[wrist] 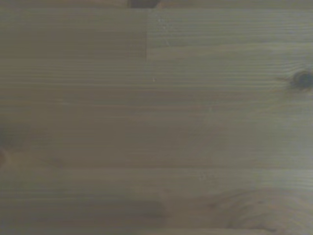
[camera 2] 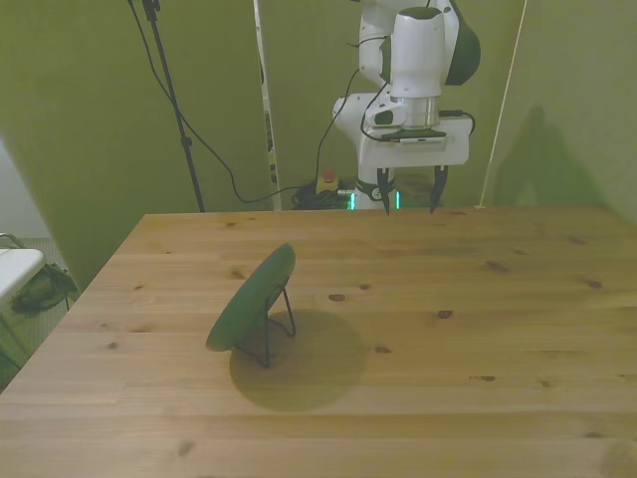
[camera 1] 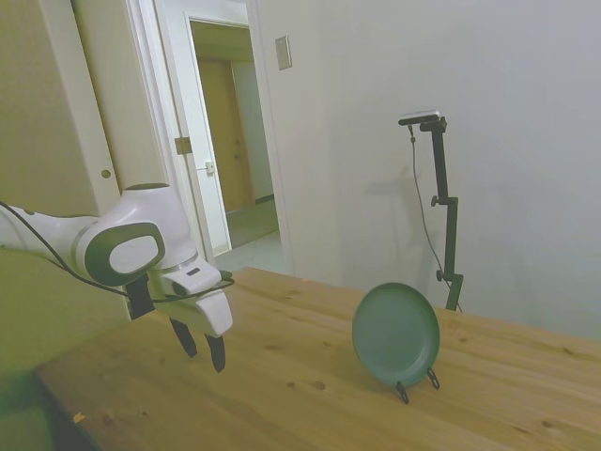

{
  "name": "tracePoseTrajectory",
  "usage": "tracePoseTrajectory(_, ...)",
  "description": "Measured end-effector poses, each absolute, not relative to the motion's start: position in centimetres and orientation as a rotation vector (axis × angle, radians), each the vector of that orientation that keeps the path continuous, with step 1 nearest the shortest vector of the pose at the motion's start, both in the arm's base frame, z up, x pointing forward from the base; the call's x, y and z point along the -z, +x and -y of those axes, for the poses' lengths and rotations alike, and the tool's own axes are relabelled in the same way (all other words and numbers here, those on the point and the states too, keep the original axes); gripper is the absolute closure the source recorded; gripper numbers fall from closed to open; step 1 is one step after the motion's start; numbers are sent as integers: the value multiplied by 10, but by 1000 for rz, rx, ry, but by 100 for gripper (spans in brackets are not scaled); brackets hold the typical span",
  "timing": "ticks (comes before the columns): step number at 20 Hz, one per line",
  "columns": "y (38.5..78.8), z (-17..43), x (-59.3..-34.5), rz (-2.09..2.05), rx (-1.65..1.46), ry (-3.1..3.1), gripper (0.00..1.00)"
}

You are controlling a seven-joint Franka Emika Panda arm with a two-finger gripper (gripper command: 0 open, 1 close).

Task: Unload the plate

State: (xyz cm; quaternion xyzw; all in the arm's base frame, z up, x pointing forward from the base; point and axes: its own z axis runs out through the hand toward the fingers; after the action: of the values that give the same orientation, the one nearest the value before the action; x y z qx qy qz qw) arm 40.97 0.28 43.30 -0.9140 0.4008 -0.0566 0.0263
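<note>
Hardly begun, by the look of it. Still loaded: plate (camera 1: 395, 334) propped near-upright on the wire stand (camera 1: 417, 383), right of centre in the side view, low in the frame. Seen left of centre in the front view, leaning back against the thin black rods, rim close to the counter (camera 2: 478, 329) but carried by the stand. Not touched by anything. Left to do, judging from this — approach, grasp at the rim, lift clear of the rods, set down flat on the wood.

Gripper (camera 1: 202, 349) hung at lower left of the side view, well apart from the plate, fingers pointing down and spread open, holding nothing. Placed at top centre-right in the front view, hovering above the counter's far edge, both dark fingers visible with a clear gap between. Wrist bent so the white hand faced straight down; cables looped beside it. Looked down on bare planks only in the wrist view — grain and a dark knot (wrist: 302, 79), no plate, no stand.

Likely awkward on approach: plate tilted, thin-edged, and free to slide off the rods if nudged.
</note>
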Motion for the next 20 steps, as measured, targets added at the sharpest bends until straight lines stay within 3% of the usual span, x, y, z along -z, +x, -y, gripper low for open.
tracePoseTrajectory(3, 411, -1, -436, -1254, 201, -2803, 0)
tracePoseTrajectory(11, 443, 75, -521, -1442, 439, -2543, 0)
tracePoseTrajectory(20, 512, 186, -565, -1664, 497, -2316, 0)
